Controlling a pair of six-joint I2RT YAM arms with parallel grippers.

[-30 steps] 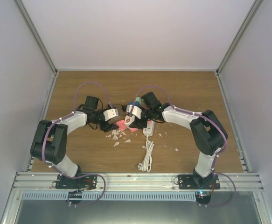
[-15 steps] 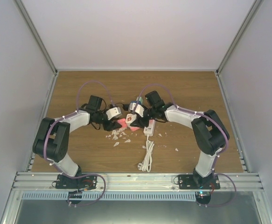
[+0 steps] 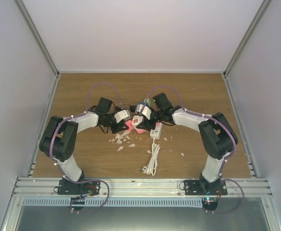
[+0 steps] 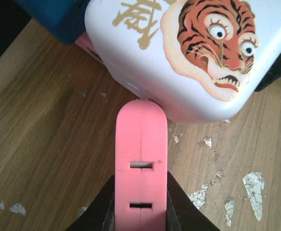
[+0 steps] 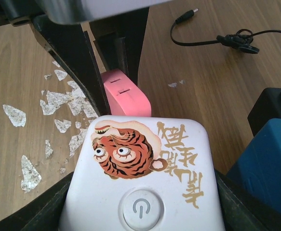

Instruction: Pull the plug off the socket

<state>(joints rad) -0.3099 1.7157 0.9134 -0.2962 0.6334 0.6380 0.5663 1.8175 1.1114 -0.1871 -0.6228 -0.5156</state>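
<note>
Left gripper [image 4: 141,214] clenched on the pink plug [image 4: 141,159], one black finger flat against each side of its tail. The plug's rounded nose butts into the side wall of the tiger-print socket block [image 4: 179,57], mid-table between the two arms. Can't tell if the block is lifted or resting on the wood.

Right gripper [image 5: 142,211] grasps that block, fingers flush on both flanks.

Key relation for you: the plug's long axis runs straight out from the left jaws into the block, in line with the left wrist. The right arm sits to the right of the block.

My read: draw straight back along that axis with the left while the right braces. A sideways lean could bind the prongs.
</note>
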